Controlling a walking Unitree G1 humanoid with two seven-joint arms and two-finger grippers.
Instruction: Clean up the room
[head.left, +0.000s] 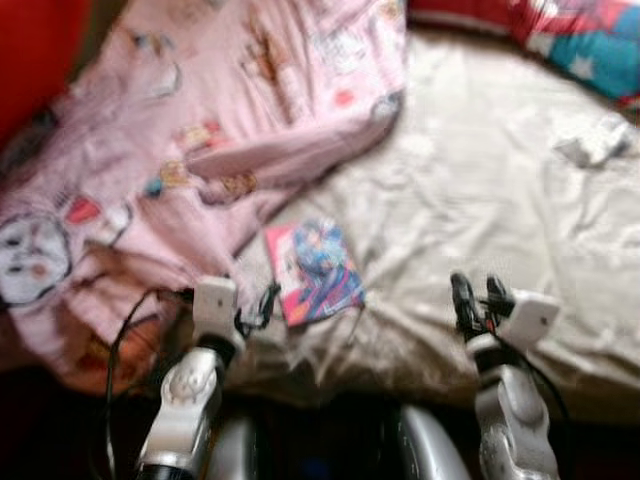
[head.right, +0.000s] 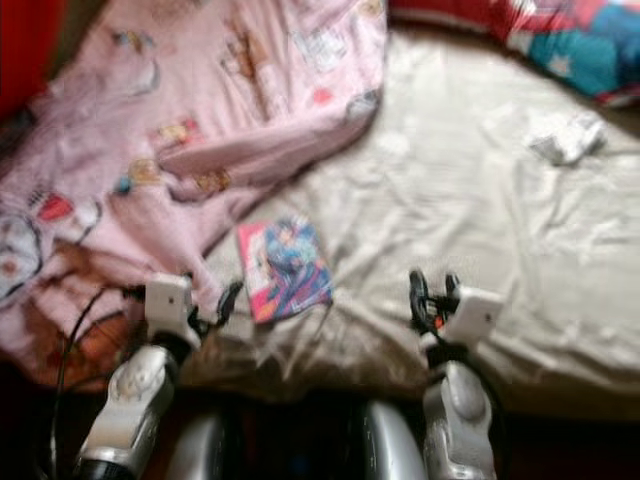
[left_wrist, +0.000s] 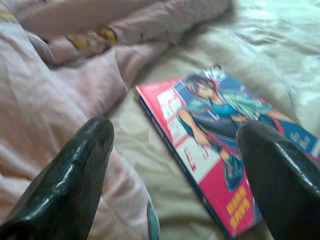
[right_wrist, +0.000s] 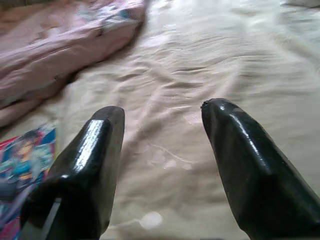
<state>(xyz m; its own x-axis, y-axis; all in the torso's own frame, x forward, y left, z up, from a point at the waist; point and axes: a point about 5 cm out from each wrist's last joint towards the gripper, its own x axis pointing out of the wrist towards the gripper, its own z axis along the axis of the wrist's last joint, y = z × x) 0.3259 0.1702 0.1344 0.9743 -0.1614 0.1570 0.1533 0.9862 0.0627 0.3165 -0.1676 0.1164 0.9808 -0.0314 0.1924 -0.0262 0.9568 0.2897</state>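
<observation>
A comic book (head.left: 312, 270) with a pink and blue cover lies flat on the beige bed sheet (head.left: 480, 180), close to the bed's front edge and beside the edge of a pink printed blanket (head.left: 200, 130). My left gripper (head.left: 262, 302) hovers low just left of the book, open and holding nothing; in the left wrist view the book (left_wrist: 225, 145) lies between and beyond the two fingers. My right gripper (head.left: 478, 295) is open over bare sheet to the book's right, also holding nothing. In the right wrist view the book (right_wrist: 25, 155) shows off to one side.
A crumpled white item (head.left: 595, 140) lies on the sheet at the far right. A red and blue pillow (head.left: 580, 35) sits at the back right. The pink blanket covers the bed's left half. Something red (head.left: 35, 50) stands at the back left.
</observation>
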